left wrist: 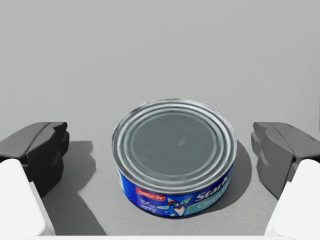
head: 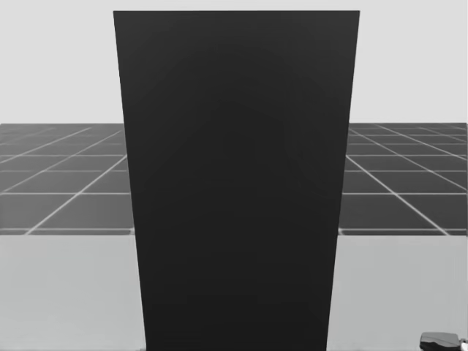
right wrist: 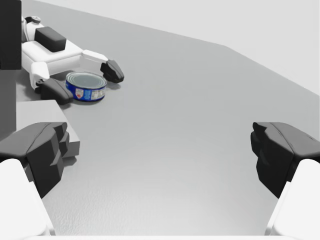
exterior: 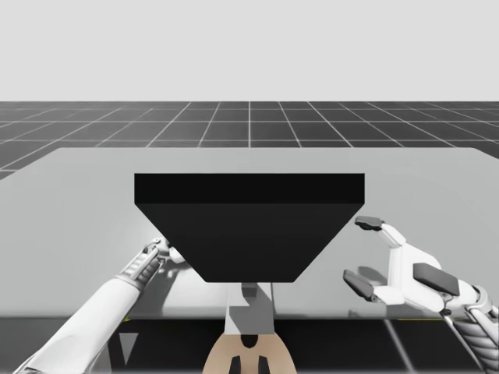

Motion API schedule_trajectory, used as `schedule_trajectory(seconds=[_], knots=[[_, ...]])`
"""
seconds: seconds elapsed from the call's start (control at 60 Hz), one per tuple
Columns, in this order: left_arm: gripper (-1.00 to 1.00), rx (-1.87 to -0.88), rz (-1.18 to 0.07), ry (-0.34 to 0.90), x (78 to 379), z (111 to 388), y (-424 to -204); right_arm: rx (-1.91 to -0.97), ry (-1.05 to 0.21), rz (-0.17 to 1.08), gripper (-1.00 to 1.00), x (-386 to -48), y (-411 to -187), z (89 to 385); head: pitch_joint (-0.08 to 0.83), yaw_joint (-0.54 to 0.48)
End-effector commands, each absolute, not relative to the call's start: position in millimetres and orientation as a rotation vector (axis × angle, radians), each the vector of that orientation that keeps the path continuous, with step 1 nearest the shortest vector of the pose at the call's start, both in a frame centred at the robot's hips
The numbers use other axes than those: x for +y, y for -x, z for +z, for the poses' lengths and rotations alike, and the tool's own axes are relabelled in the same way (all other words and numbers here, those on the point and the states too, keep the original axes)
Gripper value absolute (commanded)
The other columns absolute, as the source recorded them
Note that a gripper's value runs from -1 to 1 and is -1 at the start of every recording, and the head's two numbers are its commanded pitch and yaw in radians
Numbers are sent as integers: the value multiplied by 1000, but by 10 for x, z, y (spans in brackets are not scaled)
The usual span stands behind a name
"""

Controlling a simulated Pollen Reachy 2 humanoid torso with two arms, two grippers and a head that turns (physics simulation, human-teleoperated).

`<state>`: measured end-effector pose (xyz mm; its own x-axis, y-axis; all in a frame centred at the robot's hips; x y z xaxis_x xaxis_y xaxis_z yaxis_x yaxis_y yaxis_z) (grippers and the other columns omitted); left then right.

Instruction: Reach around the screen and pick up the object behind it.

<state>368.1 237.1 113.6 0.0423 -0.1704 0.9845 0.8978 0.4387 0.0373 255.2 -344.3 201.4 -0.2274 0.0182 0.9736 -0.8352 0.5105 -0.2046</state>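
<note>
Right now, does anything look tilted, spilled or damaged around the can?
Nothing stands out. The flat blue can stands upright on the grey table, with no dent or spill, between the open fingers of my left gripper, which do not touch it. The black screen stands straight.

Looks like a simulator scene rather than a real room: a plain grey counter (exterior: 70, 202), a featureless black screen (exterior: 249, 226), a dark grid floor (exterior: 249, 125) and a flat, pale backdrop (exterior: 249, 47).
</note>
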Motion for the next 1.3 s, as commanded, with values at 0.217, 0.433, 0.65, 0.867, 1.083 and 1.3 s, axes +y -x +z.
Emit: schedule_trajectory(seconds=[0.217,0.433,0.65,0.867,1.083,1.3], knots=[[1000,-1224,-945,739,2335,1017,-3710,-1605,-706,938,-1000,-3426,-2548,1990,146,6],[1000,-1270,-910,682,2577,1214,-3672,-1611,-698,935,-1000,-3448,-2534,2006,141,4],[1000,-1331,-840,601,3128,1382,-3498,-1612,-695,928,-1000,-3461,-2544,2002,132,0],[1000,-1388,-759,517,3691,1564,-3336,-1616,-690,917,-1000,-3474,-2568,1996,125,0],[1000,-1483,-714,441,3999,1961,-3298,-1613,-643,914,-1000,-3488,-2597,1982,120,0],[1000,-1611,-678,380,4063,2451,-3344,-1610,-646,913,-1000,-3489,-2600,1980,117,-2]])
